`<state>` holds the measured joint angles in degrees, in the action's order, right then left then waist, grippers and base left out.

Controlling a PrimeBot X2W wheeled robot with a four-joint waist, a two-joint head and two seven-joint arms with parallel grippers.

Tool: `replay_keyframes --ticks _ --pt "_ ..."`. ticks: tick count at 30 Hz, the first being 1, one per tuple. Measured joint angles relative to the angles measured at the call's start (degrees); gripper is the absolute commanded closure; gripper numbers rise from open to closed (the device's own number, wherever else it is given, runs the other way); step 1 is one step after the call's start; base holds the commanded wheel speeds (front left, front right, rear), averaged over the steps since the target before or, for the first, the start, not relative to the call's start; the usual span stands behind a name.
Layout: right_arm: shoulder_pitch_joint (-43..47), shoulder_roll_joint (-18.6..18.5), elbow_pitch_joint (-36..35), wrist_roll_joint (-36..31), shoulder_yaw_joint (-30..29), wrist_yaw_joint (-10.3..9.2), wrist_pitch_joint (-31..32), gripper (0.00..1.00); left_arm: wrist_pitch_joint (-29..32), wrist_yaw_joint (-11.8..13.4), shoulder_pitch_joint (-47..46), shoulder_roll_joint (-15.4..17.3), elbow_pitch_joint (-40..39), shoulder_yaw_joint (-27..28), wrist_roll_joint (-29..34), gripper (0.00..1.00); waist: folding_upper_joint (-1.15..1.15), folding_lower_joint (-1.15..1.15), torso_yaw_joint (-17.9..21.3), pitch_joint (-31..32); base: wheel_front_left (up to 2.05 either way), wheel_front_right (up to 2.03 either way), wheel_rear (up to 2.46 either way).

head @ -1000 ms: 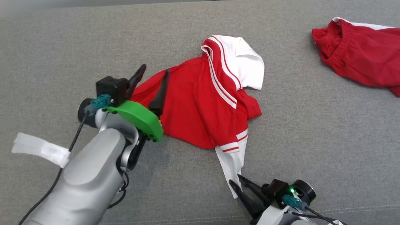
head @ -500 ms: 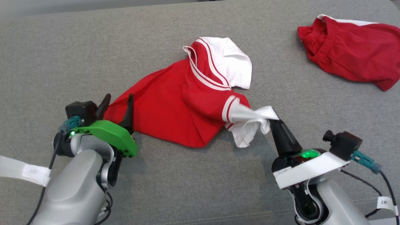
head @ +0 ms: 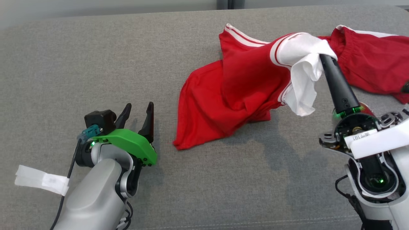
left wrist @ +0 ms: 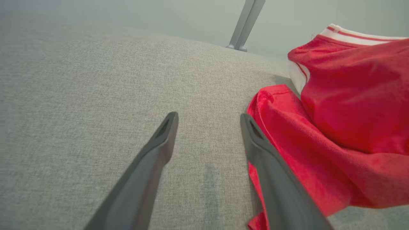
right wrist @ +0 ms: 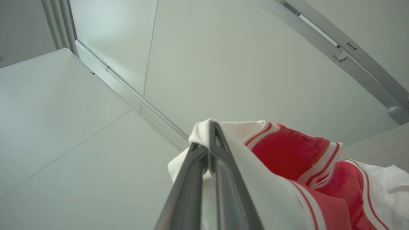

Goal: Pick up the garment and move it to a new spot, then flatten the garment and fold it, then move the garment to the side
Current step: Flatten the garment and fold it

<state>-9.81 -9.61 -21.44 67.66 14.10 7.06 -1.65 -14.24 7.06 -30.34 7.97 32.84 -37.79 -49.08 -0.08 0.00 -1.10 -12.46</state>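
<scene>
So the right gripper (head: 322, 57) has its fingers (right wrist: 188, 182) clenched tight on the white sleeve (head: 303, 60) of the red and white shirt (head: 243, 86), pinching it right at the tips. In the right wrist view the white cloth is bunched around the closed fingers, with the red body and a striped cuff hanging off to one side.

That sleeve end is lifted off the grey surface (head: 96, 64) and held up right next to the red shorts (head: 370, 64), at their left end. From the head view the sleeve overlaps the shorts' waistband, but I honestly can't tell if they're touching or if it's just hanging in front. The rest of the shirt trails away from the shorts, down and to the left, and its crumpled lower part lies on the surface.

The left gripper (head: 139, 107) sits well apart from the shorts, on the far side of the shirt. Its fingers are spread wide with nothing between them. It's near the shirt's red hem, with a gap of bare surface in between.
</scene>
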Motion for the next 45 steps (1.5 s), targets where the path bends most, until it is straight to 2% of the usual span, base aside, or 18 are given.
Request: replay_keyframes --ticks 3,6,8,11,17,19,24,29,32,37,41,45 --pt "-2.0 -1.8 -2.3 1.9 -0.6 -0.09 3.9 1.00 0.0 0.0 0.3 -0.8 0.0 0.6 0.0 0.00 0.00 0.00 -0.8 0.5 0.00 0.00 0.00" --pt "-4.4 -3.7 -4.5 2.9 -0.1 -1.88 8.4 1.00 0.0 0.0 0.4 -2.7 -0.5 0.9 0.0 0.00 0.00 0.00 -1.8 0.9 0.00 0.00 0.00" --pt "-7.3 -5.0 -6.5 3.5 1.7 -4.22 12.8 1.00 0.0 0.0 0.4 -4.1 -1.0 0.9 0.0 0.00 0.00 0.00 -3.1 1.3 0.00 0.00 0.00" --pt "-11.3 -5.0 -7.9 4.0 3.4 -6.75 16.4 1.00 0.0 -0.1 0.5 -4.3 -1.2 1.3 0.2 0.00 0.00 0.00 -4.5 1.8 0.00 0.00 0.00" --pt "-21.7 -4.5 -7.2 3.4 2.7 -13.73 20.1 1.00 0.0 -0.1 1.3 -5.0 -2.2 2.7 0.4 0.00 0.00 0.00 -7.3 2.9 0.00 0.00 0.00" --pt "-25.3 -3.7 -5.3 2.4 1.1 -15.24 20.4 1.00 0.0 -0.1 1.4 -5.2 -2.7 3.0 0.4 0.00 0.00 0.00 -8.3 3.3 0.00 0.00 0.00" --pt "-32.6 -2.8 1.3 -0.3 -4.6 -15.24 20.1 1.00 0.0 -0.3 1.6 -5.3 -4.0 3.7 0.6 0.00 0.00 0.00 -11.0 4.0 0.00 0.00 0.00" --pt "-32.9 -5.3 9.5 -3.4 -8.7 -15.17 19.8 1.00 0.0 -0.5 2.9 -5.3 -4.2 4.2 1.0 0.00 0.00 0.00 -13.6 4.6 0.00 0.00 0.00" --pt "-28.5 -6.7 15.7 -5.2 -10.7 -14.97 20.4 1.00 0.0 -0.5 4.4 -5.3 -4.3 5.1 0.9 0.00 0.00 0.00 -14.7 5.2 0.00 0.00 0.00" --pt "-15.8 -9.0 23.9 -8.9 -12.3 -14.97 22.9 1.00 0.0 -1.2 7.5 -5.3 -4.8 4.5 0.1 0.00 0.00 0.00 -14.4 6.2 0.00 0.00 0.00" --pt "-10.3 -10.5 26.6 -10.8 -14.5 -14.97 23.5 1.00 0.0 -2.8 8.6 -5.3 -5.7 2.5 -0.7 0.00 0.00 0.00 -13.5 6.0 0.00 0.00 0.00" --pt "-6.2 -11.4 27.4 -12.5 -15.9 -14.96 23.9 1.00 2.5 -6.2 9.4 -5.4 -7.8 -1.2 -3.0 0.00 0.00 0.00 -12.3 5.2 0.00 0.00 0.00"
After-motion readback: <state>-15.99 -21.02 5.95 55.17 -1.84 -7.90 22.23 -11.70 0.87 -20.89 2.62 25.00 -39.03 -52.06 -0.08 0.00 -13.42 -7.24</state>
